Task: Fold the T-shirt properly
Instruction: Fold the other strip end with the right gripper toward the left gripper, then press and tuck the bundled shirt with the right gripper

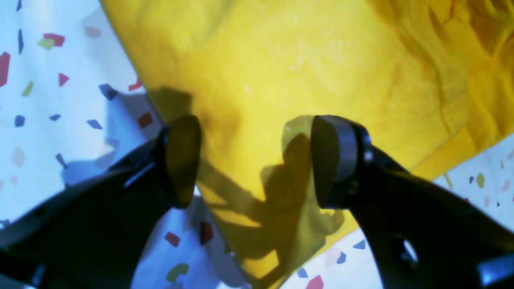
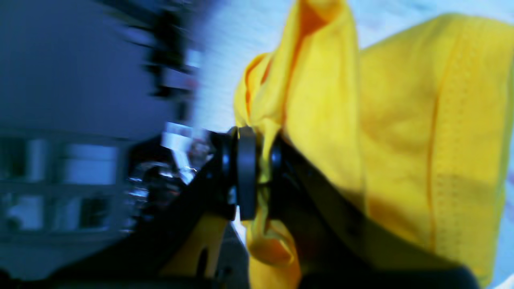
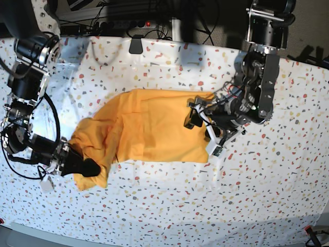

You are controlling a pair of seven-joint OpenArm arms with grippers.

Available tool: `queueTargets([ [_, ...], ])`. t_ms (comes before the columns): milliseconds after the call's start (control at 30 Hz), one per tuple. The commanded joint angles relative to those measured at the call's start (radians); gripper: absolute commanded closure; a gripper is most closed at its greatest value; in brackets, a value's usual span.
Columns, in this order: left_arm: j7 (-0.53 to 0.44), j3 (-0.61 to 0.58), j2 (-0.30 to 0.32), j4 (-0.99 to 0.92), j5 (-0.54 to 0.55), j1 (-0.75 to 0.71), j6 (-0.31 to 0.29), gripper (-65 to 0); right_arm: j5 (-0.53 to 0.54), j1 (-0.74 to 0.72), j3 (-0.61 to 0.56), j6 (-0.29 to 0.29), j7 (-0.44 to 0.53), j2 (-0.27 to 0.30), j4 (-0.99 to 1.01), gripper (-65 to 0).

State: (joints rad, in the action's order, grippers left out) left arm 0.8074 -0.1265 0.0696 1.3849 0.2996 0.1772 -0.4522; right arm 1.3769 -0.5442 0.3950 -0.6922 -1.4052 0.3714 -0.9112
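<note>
The mustard-yellow T-shirt (image 3: pixel 149 131) lies crumpled across the middle of the table, its left part bunched and folded over. My right gripper (image 3: pixel 88 167), on the base view's left, is shut on a bunch of the shirt's fabric at its front left corner. The right wrist view shows the jaws pinching yellow cloth (image 2: pixel 261 172), with more of the shirt (image 2: pixel 401 140) hanging beside them. My left gripper (image 3: pixel 199 126) is open at the shirt's right edge. In the left wrist view its fingers (image 1: pixel 182 160) straddle a corner of the shirt (image 1: pixel 281 80) without holding it. No lettering shows.
The table is covered with a white cloth with coloured flecks (image 3: pixel 267 195). A dark clip (image 3: pixel 135 45) sits at the back edge. Cables and a power strip (image 3: pixel 128 23) lie behind the table.
</note>
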Motion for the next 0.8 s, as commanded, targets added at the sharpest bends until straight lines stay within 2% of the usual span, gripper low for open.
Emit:
queueTargets([
  [0,-0.024,0.000,0.000,0.018,0.014,0.022,-0.007,-41.7,0.048,-0.039,-0.014,-0.006,0.009,-0.005,-0.016,0.0],
  [233,-0.024,0.000,0.000,0.018,0.014,0.022,-0.007,-41.7,0.039,-0.053,-0.138,-0.006,0.009,-0.127,-0.016,0.0],
  [400,-0.022,0.000,0.000,0.018,0.014,0.023,-0.007,-41.7,0.025,-0.053,-0.161,-0.006,0.009,-0.209,-0.016,0.0],
  [500,0.062,0.000,0.001,0.040,0.027,0.025,-0.009,-41.7,-0.088,-0.051,-0.161,-0.006,0.009,-0.245,-0.016,0.0],
  [600,0.139,0.000,0.007,0.128,0.049,0.025,-0.011,-41.7,-0.207,-0.043,-0.161,-0.006,0.009,-0.258,-0.016,0.0],
  [767,0.191,0.001,0.055,0.332,0.006,0.025,-0.009,-41.7,-0.256,-0.032,-0.161,-0.006,0.009,-0.258,-0.016,0.0],
])
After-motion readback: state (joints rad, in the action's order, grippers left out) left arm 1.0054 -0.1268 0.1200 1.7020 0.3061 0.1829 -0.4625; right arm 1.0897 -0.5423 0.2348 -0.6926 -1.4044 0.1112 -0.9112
